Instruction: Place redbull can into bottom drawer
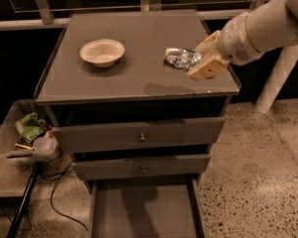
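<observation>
End effector (195, 61): over the right-hand part of the worktop (139, 29), near its right edge. It comes in from beyond that edge on a white arm (260, 29). The two cream fingers (207, 68) are clamped on the can (181, 58), one on each side of its right end.

Can: silver, crinkled, dark mottling. It lies on its side in the grip and points leftward, toward the middle of the worktop. A soft shadow (164, 89) falls on the worktop closer to the front edge than the can itself, so the can looks held clear of the surface, though contact cannot be ruled out.

Bowl (102, 52): cream, round, upright, on the left half of the worktop, well apart from the can.

Below the worktop's front edge are two grey drawers with small round knobs (142, 138), both shut. The bottom drawer (141, 214) is pulled out toward the camera, with a flat grey floor.

A clear bin (10, 144) holding mixed items sits off the worktop's left side, lower down.
</observation>
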Controlling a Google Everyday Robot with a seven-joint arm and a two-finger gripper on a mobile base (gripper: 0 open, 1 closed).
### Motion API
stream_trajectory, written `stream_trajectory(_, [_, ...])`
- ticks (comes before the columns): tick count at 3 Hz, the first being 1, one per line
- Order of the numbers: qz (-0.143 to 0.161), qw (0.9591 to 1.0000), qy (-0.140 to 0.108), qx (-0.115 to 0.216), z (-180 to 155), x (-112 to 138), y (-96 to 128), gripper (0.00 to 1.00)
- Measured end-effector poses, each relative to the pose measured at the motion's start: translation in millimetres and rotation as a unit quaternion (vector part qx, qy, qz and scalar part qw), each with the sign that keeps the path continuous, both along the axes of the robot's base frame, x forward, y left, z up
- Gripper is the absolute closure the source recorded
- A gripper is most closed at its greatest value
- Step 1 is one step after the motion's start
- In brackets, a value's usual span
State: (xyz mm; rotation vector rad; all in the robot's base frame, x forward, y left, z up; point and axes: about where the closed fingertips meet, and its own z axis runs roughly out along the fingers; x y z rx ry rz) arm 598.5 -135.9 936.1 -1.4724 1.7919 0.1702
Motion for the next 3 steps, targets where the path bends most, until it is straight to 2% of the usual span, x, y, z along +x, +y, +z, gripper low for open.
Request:
stream_trajectory(1, [-0.033, 0.9994, -0.008, 0.008, -7.4, -45.1, -10.5, 1.0])
stream_trajectory(2, [-0.058, 0.9982, 0.004, 0.018, -32.0, -82.8, -13.1, 1.0])
stream_trajectory(3, [-0.081, 0.9948, 0.057, 0.027, -91.7, -100.2, -10.6, 1.0])
